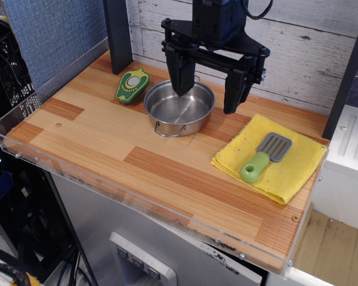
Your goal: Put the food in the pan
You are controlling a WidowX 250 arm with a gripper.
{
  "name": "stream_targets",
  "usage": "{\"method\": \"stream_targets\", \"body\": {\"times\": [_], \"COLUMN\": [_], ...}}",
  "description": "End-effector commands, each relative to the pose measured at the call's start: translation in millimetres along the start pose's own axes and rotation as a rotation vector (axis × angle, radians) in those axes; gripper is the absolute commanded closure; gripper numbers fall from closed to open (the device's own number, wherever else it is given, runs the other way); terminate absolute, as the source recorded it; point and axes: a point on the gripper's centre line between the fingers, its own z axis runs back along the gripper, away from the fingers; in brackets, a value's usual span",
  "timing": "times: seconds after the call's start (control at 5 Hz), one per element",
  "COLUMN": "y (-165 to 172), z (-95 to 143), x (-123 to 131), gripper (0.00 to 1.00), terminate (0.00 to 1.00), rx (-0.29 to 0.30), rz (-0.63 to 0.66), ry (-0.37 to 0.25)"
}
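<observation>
The food, a small toy avocado half [132, 85] with a dark green rim and cream pit, lies on the wooden table just left of the pan. The pan [179, 108], round and shiny steel with a wire loop handle at its front, sits in the middle back of the table and holds nothing. My gripper [207, 101] hangs over the pan's right part, jaws wide open and empty. Its left finger [182, 77] is above the pan's inside, its right finger [234, 94] just outside the pan's right rim.
A yellow cloth [286, 170] lies at the right with a grey spatula with a green handle [264, 156] on it. A clear plastic lip [107, 190] edges the table's front and left. A dark post [118, 36] stands behind the avocado, a plank wall behind.
</observation>
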Motion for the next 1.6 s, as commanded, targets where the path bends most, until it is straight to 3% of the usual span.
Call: {"method": "stream_targets", "body": {"times": [0.0,0.2,0.4,0.6,0.8,1.0,1.4], "y": [0,4,35,75,108,134,164], "z": [0,-8,-20,-26,-26,-27,-52], "x": [0,1,4,4,7,17,68], "gripper": [0.0,0.0,0.0,0.0,0.0,0.0,0.0], "terminate": [0.0,0.0,0.0,0.0,0.0,0.0,0.0], "rx": [0.0,-0.003,-0.005,0.033,0.046,0.061,0.058], "rz": [0.0,0.001,0.056,0.142,0.184,0.204,0.203], "ry": [0.0,0.009,0.017,0.029,0.001,-0.045,-0.087]}}
